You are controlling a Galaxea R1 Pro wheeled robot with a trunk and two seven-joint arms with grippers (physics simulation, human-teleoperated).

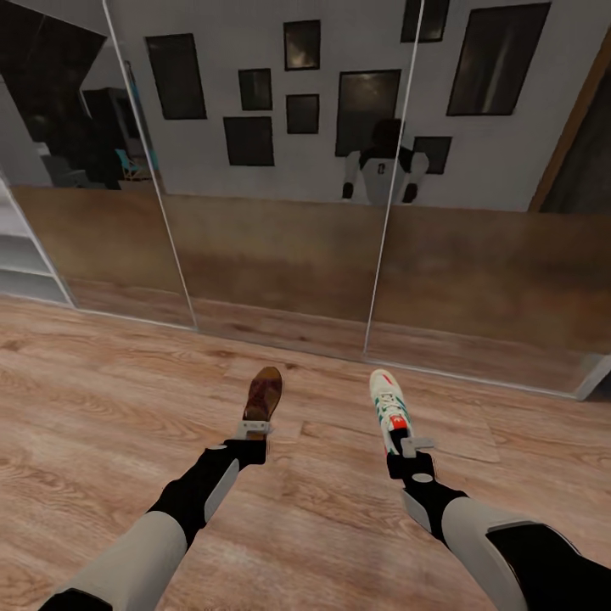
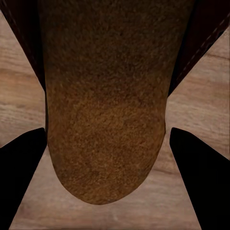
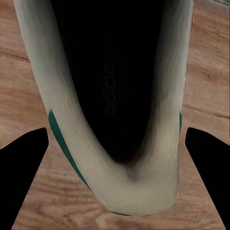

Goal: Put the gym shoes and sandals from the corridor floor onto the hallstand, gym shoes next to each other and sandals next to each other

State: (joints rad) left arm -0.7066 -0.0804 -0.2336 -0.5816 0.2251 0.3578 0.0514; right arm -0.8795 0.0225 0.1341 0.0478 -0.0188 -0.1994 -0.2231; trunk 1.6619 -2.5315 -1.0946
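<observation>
Even, soft simulator light; faint shadows; mirror panels dim, blurry; wrist views coarse, soft-focus.

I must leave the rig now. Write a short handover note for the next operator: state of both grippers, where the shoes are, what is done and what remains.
Left gripper: shut on one brown sandal, held out over the corridor floor.
Right gripper: shut on one gym shoe, also off the floor.
The robot faces mirrored sliding doors; white shelving is at the far left.
Done: one sandal and one gym shoe are picked up.
Left: set both on the hallstand, then fetch the other sandal and gym shoe and pair them side by side.
</observation>
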